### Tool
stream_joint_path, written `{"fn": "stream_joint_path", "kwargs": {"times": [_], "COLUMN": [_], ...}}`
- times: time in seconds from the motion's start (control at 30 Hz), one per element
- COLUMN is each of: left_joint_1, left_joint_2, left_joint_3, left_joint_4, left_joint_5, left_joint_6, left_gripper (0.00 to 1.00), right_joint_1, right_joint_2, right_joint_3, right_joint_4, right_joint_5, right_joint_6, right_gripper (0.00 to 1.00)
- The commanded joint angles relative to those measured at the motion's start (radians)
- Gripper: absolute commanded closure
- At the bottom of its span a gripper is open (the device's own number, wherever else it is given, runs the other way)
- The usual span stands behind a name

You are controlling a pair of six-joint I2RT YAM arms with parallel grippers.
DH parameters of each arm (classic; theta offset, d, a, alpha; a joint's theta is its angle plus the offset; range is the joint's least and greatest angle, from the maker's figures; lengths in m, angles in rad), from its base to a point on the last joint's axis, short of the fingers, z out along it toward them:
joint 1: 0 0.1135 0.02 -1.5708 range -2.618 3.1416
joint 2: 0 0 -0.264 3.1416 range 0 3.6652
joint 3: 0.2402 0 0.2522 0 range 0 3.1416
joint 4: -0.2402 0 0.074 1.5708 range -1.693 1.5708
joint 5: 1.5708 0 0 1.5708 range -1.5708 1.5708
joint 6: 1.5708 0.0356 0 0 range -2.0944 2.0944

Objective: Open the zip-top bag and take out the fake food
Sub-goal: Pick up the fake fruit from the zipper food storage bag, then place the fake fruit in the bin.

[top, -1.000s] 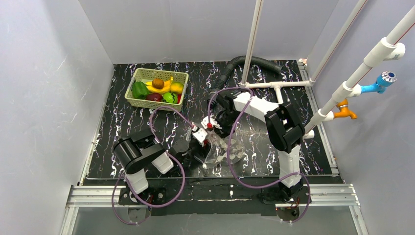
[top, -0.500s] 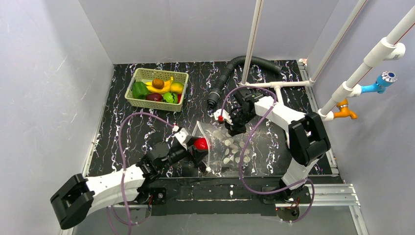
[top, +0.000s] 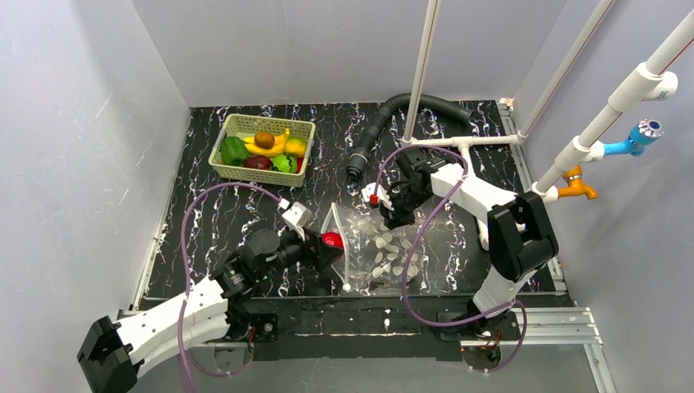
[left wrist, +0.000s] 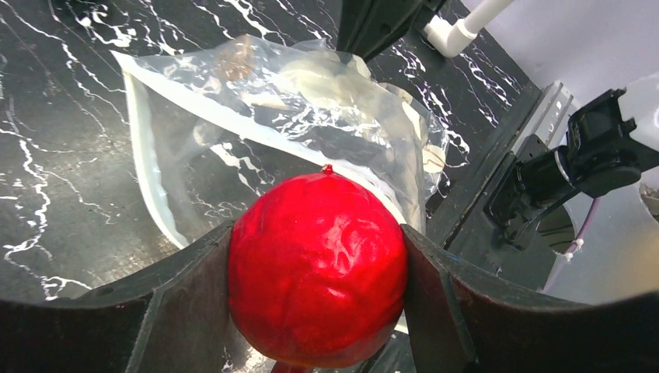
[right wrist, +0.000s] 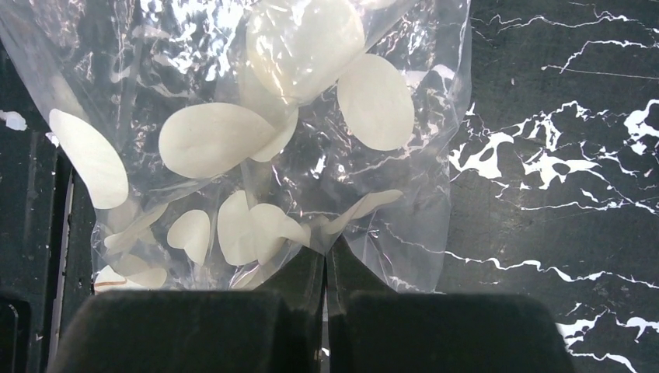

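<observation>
- The zip-top bag [top: 380, 250], clear crinkled plastic with loose white ovals inside, lay slumped on the near middle of the worktop [top: 229, 213], between the two arms.
- The right jaws were pressed together on a fold of the bag's far edge, holding that corner up off the surface.
- A glossy red apple [top: 331, 240], round with a dimpled skin and a small nub on top, sat just outside the bag's left edge, pinched between the left jaws.
- The rest of the fake food [top: 266, 147], a yellow banana with green, dark red and brown pieces, was heaped in a pale green lattice basket [top: 254, 173] at the far left, well apart from the bag.
- The worktop was black stone-look sheet veined in white.
- The left wrist and top external views both showed the bag's [left wrist: 272, 109] pale thick strip running along its left side beyond the apple [left wrist: 317, 268].
- Only the right wrist view showed the film [right wrist: 256, 140] caught between the closed dark fingers [right wrist: 295, 280], ovals overlapping above them.
</observation>
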Motion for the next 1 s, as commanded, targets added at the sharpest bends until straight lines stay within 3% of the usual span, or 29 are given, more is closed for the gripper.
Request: {"fn": "stream_joint_path", "kwargs": {"times": [0.0, 0.3, 0.43, 0.63, 0.97], "left_joint_1": [0.038, 0.147, 0.223, 0.386, 0.606], "left_joint_2": [-0.032, 0.014, 0.082, 0.193, 0.397], "left_joint_3": [0.094, 0.248, 0.351, 0.431, 0.575], "left_joint_4": [-0.18, -0.464, -0.561, -0.567, -0.534], "left_joint_5": [0.01, 0.064, 0.077, 0.183, 0.268], "left_joint_6": [-0.017, -0.001, 0.026, 0.038, 0.039], "left_gripper": [1.0, 1.0, 1.0, 1.0, 1.0], "right_joint_1": [-0.018, -0.032, -0.032, -0.036, -0.091], "right_joint_2": [-0.012, 0.005, 0.009, -0.001, -0.106], "right_joint_3": [-0.005, -0.007, -0.013, -0.01, -0.017], "right_joint_4": [0.007, 0.011, 0.029, 0.051, 0.06], "right_joint_5": [-0.032, -0.024, -0.009, 0.028, -0.027], "right_joint_6": [-0.017, -0.022, -0.005, 0.041, 0.081], "right_gripper": [0.99, 0.97, 0.81, 0.61, 0.46]}}
